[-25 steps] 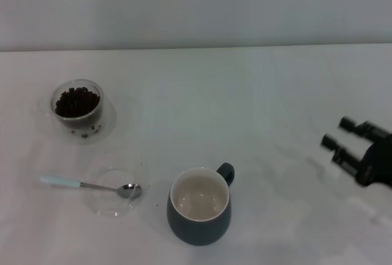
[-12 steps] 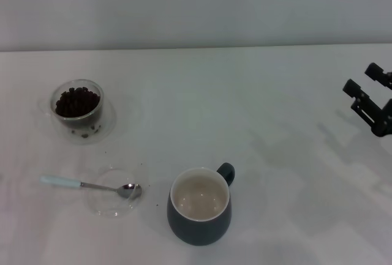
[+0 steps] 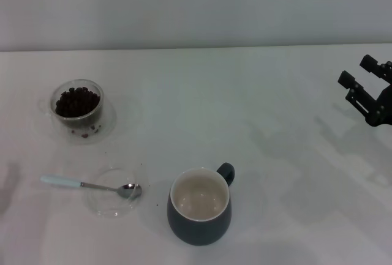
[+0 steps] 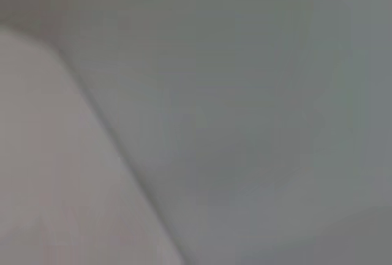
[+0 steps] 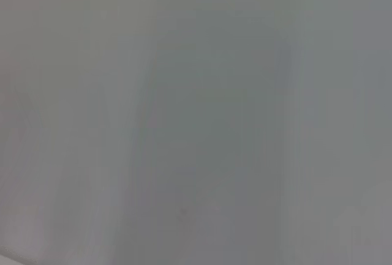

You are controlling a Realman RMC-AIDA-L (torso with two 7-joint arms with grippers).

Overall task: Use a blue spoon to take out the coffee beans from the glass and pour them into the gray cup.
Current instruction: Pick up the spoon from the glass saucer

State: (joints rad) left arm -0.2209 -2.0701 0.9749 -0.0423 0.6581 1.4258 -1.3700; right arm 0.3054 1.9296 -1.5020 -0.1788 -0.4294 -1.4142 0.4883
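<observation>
We saw the right gripper (image 3: 358, 71) open and holding nothing, far right, well away from everything. The blue spoon (image 3: 86, 185) lay across a flat glass dish (image 3: 114, 204), between the glass (image 3: 78, 107) of coffee beans (image 3: 76, 100) and the gray cup (image 3: 199, 206).

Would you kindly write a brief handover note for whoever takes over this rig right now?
Right gripper: open, empty, raised at the table's far right edge. Left gripper: not in view.
Blue spoon: untouched, bowl resting in the shallow glass dish, handle sticking out left.
Coffee beans: all in the glass, back left.
Gray cup: front centre, no beans visible inside.
Done: nothing. Left: grasp spoon, scoop, pour.
</observation>
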